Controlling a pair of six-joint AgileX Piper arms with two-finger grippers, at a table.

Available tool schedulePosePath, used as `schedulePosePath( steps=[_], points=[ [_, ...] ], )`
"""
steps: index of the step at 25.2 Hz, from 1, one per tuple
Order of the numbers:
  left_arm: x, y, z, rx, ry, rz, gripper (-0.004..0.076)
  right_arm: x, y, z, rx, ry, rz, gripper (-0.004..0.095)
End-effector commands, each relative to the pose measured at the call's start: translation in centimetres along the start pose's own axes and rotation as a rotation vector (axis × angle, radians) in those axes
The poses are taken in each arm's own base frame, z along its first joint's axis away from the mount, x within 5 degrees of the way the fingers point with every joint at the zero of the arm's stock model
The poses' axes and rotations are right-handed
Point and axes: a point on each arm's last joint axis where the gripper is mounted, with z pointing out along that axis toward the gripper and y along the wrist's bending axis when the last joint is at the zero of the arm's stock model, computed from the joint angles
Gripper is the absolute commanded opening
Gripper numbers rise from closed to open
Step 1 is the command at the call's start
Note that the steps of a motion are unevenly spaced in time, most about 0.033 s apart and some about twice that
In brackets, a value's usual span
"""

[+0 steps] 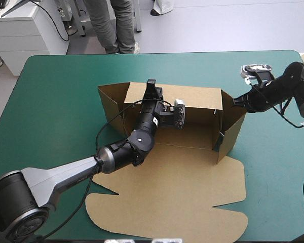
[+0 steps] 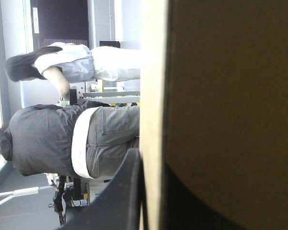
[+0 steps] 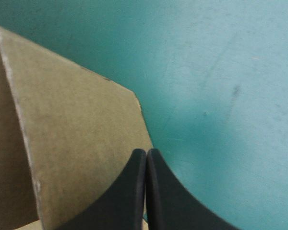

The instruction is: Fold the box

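The box sits mid-table on the teal-green cover, with its far wall and both side walls up and its lid flat toward the near edge. My left gripper is clamped on the far wall's top edge, board between the fingers. My right gripper is closed tip to tip just outside the right wall. I judge the walls need tucking: I should hold the far wall upright and press the right wall inward squarely. My left arm hides the box's floor, and I cannot tell whether the right tips touch board.
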Motion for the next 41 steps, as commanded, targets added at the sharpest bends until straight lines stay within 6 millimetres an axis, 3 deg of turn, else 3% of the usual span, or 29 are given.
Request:
schedulePosePath(
  steps=[1,11,15,22,36,41],
  points=[
    [-0.4,2.0,-1.0,-0.066,-0.042,0.014,-0.0008,0.5,1.7,-2.4,-0.05,-0.151,-0.034,-0.0019],
    [-0.7,1.8,-1.0,-0.053,-0.07,0.049,-0.0008,4.0,2.7,-1.0,-0.11,-0.319,-0.019,-0.0019],
    [-0.7,1.8,-1.0,-0.051,-0.073,0.05,-0.0008,4.8,2.9,1.0,-0.144,-0.387,-0.032,-0.0011],
    [-0.7,1.9,-1.0,-0.053,-0.069,0.045,-0.0008,5.6,6.4,2.4,-0.059,-0.457,-0.183,-0.0009],
    [-0.6,1.9,-1.0,-0.056,-0.063,0.045,-0.0008,7.4,6.9,0.1,0.037,-0.4,-0.21,0.0015],
    [-0.6,1.9,-1.0,-0.056,-0.063,0.045,-0.0008,7.9,6.9,0.1,0.03,-0.346,-0.213,0.0189]
  ],
)
